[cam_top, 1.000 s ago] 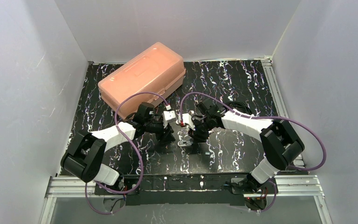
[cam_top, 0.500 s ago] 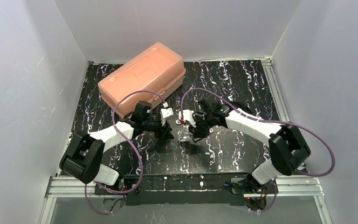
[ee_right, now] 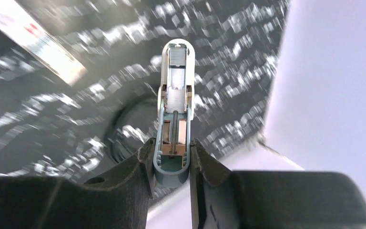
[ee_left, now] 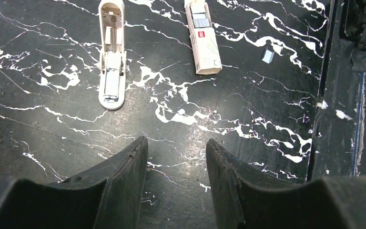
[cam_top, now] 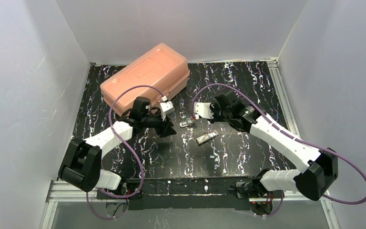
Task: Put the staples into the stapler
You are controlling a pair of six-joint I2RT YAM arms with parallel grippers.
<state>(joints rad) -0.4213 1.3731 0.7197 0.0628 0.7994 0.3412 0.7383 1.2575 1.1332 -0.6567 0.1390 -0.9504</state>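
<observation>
In the right wrist view the black white-veined tabletop (ee_right: 38,119) is blurred and a pale printed box (ee_right: 33,40) runs off the corner; from above, a tiny speck (cam_top: 211,155) is unreadable.

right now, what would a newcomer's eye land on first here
Likely the big peach box at the back left of the black marbled table. Then the opened stapler pinched in the right end effector, with a small tan staple box lying near it, beyond the open, empty left end effector.
</observation>
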